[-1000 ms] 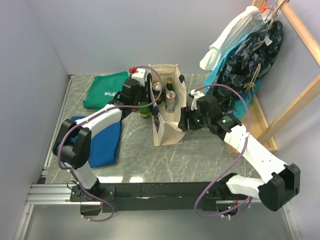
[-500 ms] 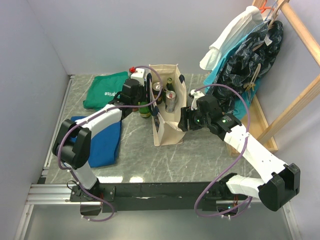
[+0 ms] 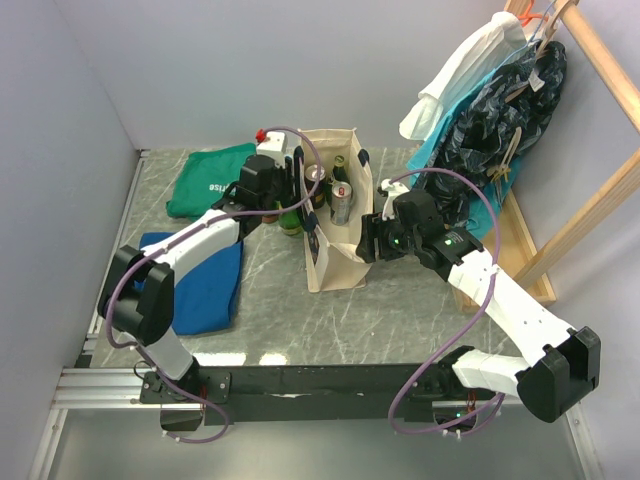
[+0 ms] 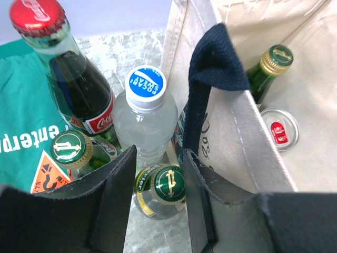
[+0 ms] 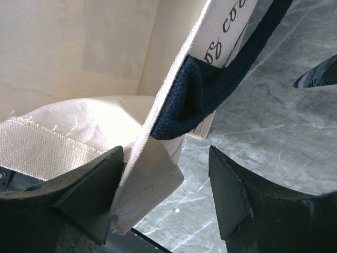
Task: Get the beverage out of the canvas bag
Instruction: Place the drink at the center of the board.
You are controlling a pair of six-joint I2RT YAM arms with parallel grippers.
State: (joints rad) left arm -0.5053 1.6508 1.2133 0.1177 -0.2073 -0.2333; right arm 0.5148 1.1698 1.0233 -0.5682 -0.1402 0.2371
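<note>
Canvas bag (image 3: 335, 262) upright — mouth facing up.

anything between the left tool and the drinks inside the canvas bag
the side wall of the canvas bag and navy handle stand between the left tool and the green bottle and can inside; its top is open

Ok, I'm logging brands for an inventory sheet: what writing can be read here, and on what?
"POCARI SWEAT": blue cap of the clear plastic bottle.
"enterpr", cut off by the frame edge: white print on the green cloth.
"og", "co": fragments of black script on the canvas bag.
White script on the dark glass bottle, red label: "Coca-Cola".
Lettering on the green-and-gold caps: too small.
</note>
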